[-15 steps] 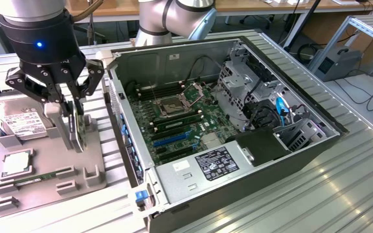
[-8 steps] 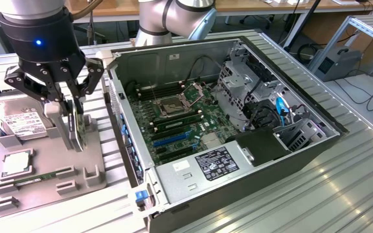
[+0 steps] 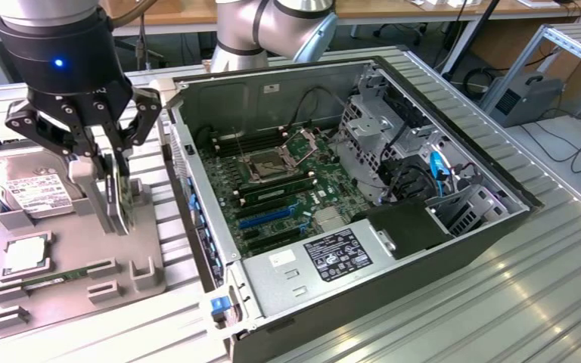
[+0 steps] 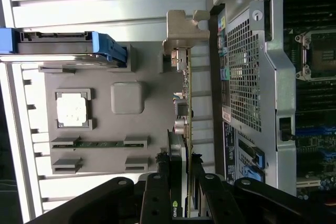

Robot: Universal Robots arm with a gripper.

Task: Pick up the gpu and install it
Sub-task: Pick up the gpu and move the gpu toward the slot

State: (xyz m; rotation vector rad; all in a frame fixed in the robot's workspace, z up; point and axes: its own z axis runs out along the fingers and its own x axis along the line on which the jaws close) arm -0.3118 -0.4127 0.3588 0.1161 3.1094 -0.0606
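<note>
The gpu [image 3: 121, 198] stands on edge in a slot of the grey parts tray [image 3: 73, 306], at the exterior view's left beside the open computer case [image 3: 392, 249]. My gripper [image 3: 106, 206] comes straight down over it and is shut on the gpu, one finger on each face. In the wrist view the gpu [image 4: 182, 114] runs edge-on away from my gripper [image 4: 177, 190], its silver bracket end [image 4: 181, 30] at the tray's far post. The fingers [image 4: 156, 195] clamp the fan part with the green logo. The motherboard [image 3: 281, 197] lies bare inside the case.
On the tray lie a silver hard drive [image 3: 33, 193], a processor chip [image 3: 25, 253] and a green memory stick [image 3: 54, 278]. The case wall [image 4: 252, 77] stands close beside the gpu. Drive cages and cables [image 3: 411, 166] crowd the case's right side. A second arm [image 3: 270, 30] stands behind.
</note>
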